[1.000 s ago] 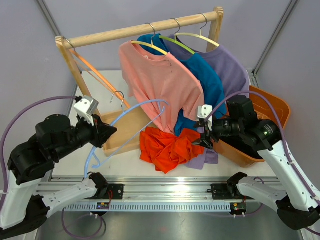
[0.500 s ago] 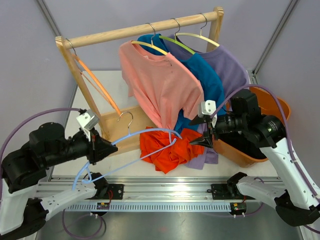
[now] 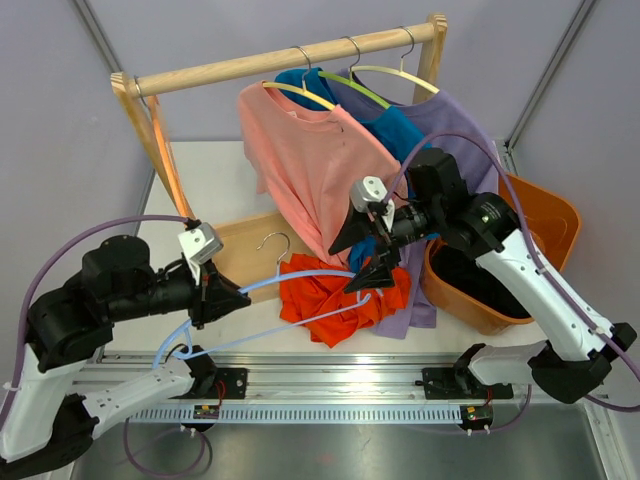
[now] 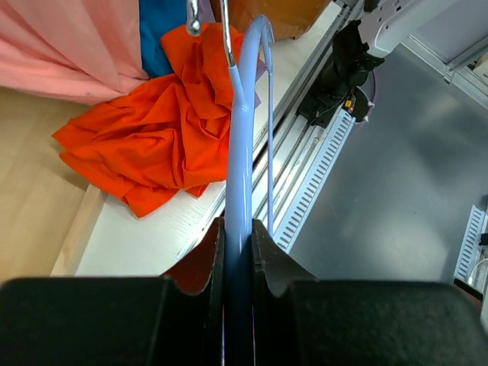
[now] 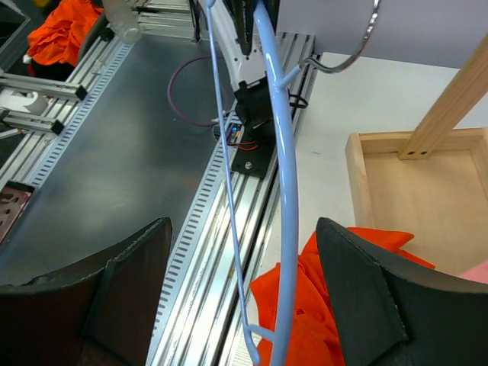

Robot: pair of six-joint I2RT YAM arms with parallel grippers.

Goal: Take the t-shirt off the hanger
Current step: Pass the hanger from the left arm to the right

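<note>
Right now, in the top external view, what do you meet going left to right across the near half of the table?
Left tool, gripping the blue hanger → orange t-shirt in a heap → orange basket.

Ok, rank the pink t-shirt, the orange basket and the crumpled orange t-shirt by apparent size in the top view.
1. The pink t-shirt looks largest.
2. The orange basket comes next, though the right arm hides part of it.
3. The crumpled orange t-shirt looks smallest.
</note>
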